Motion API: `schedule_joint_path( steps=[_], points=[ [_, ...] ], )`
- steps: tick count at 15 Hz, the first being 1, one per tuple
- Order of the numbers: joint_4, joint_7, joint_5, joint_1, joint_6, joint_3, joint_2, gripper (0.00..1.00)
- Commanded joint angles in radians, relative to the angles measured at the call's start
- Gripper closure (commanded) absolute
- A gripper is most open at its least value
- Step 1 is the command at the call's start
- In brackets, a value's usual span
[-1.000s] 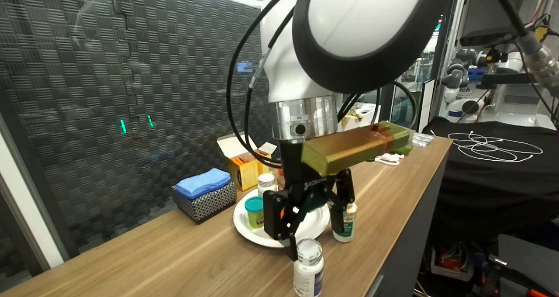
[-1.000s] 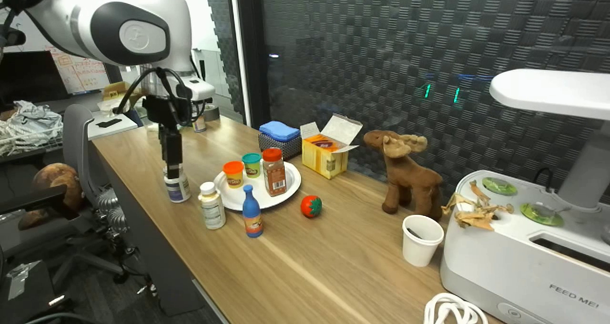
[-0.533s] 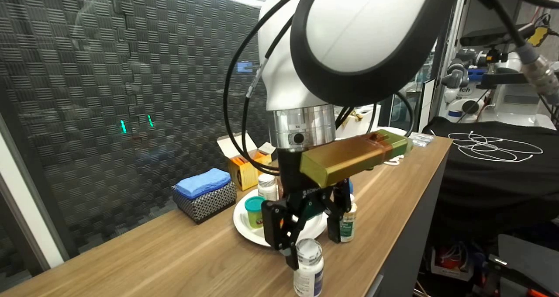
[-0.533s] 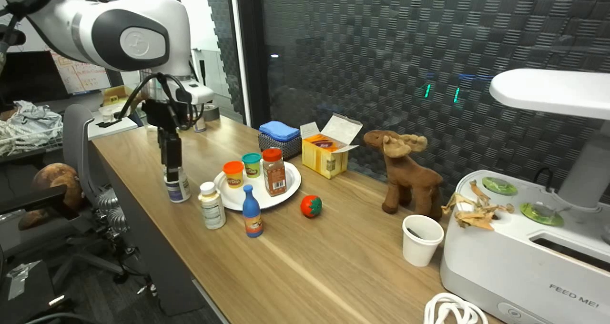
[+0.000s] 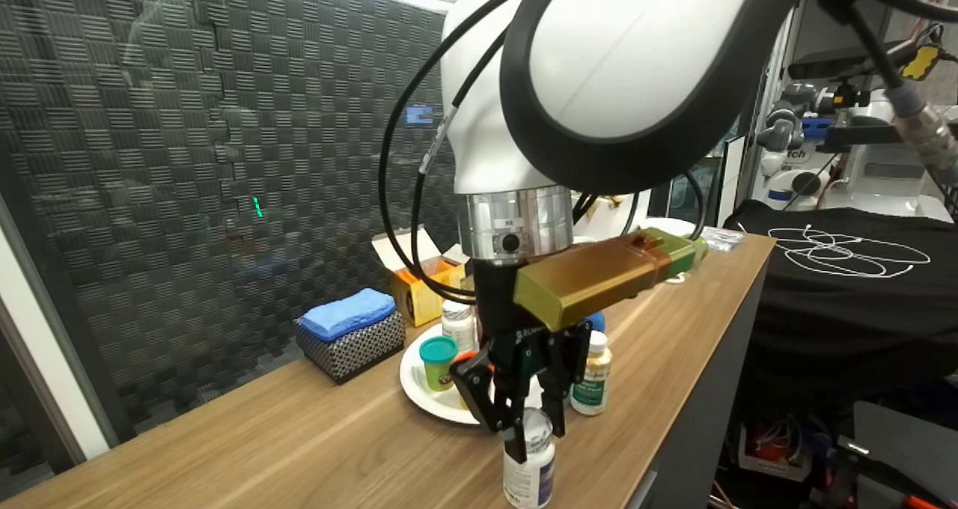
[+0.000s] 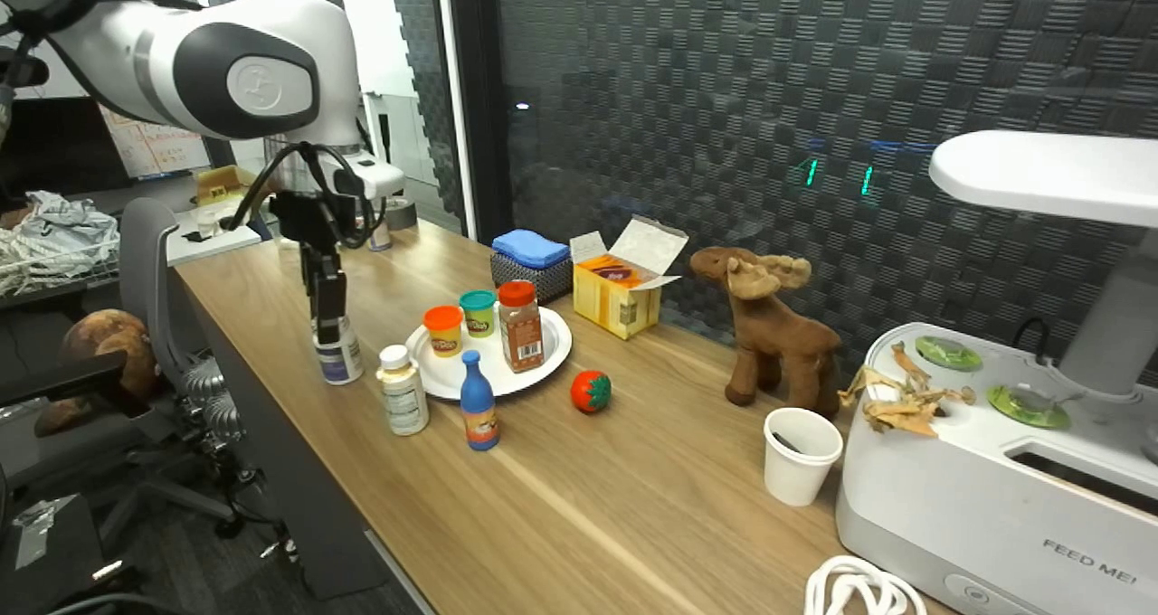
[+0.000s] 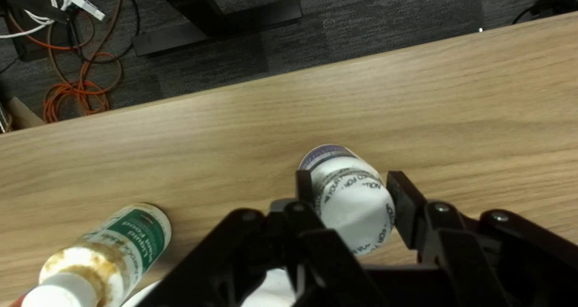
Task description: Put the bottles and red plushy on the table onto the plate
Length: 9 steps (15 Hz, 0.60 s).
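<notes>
1. Now, in the wrist view, the gripper point(image 7: 348, 192) fills six o'clock, its two fingers straddling the cap of a white bottle point(image 7: 356, 216) at nine and three o'clock. They stand apart, close up to the cap; whether they press on it, I cannot tell. A green-labelled bottle point(image 7: 113, 253) is between eight and nine o'clock from that cap. The edge of the counter point(image 7: 203, 162) crosses towards twelve, dark floor point(image 7: 384, 25) beyond.

2. In an exterior view, taking the plate point(image 5: 438, 406) as the dial, the white bottle stands upright on the counter near five o'clock, off the rim, below the gripper. The green-labelled bottle is upright at three, just beside the rim. A teal-lidded tub point(image 5: 438, 363) is on the plate near ten; a white jar point(image 5: 458, 328), its foot hidden, is at eleven. Farther out, a yellow box point(image 5: 423, 303) sits at eleven.

3. In an exterior view, around the same plate, the white bottle is on the counter at nine, the gripper above it. The green-labelled bottle is at eight, a blue bottle point(image 6: 478, 407) at six and the red plushy point(image 6: 590, 392) near four, all off the plate. On it, an orange-lidded tub point(image 6: 443, 333) is between nine and ten, the teal-lidded tub near twelve, a red-capped jar point(image 6: 521, 330) between two and three. A brown plush animal point(image 6: 785, 348) stands at three, well apart.
</notes>
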Motion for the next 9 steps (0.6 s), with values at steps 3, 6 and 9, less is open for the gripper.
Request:
schedule_joint_path(
  steps=[3, 6, 9],
  points=[
    [-0.009, -0.006, -0.006, -0.003, 0.006, 0.007, -0.045, 0.81],
    [0.0, 0.031, -0.061, -0.006, 0.006, -0.005, -0.103, 0.81],
    [0.026, 0.064, -0.139, -0.023, 0.012, -0.015, -0.132, 0.81]
  ],
)
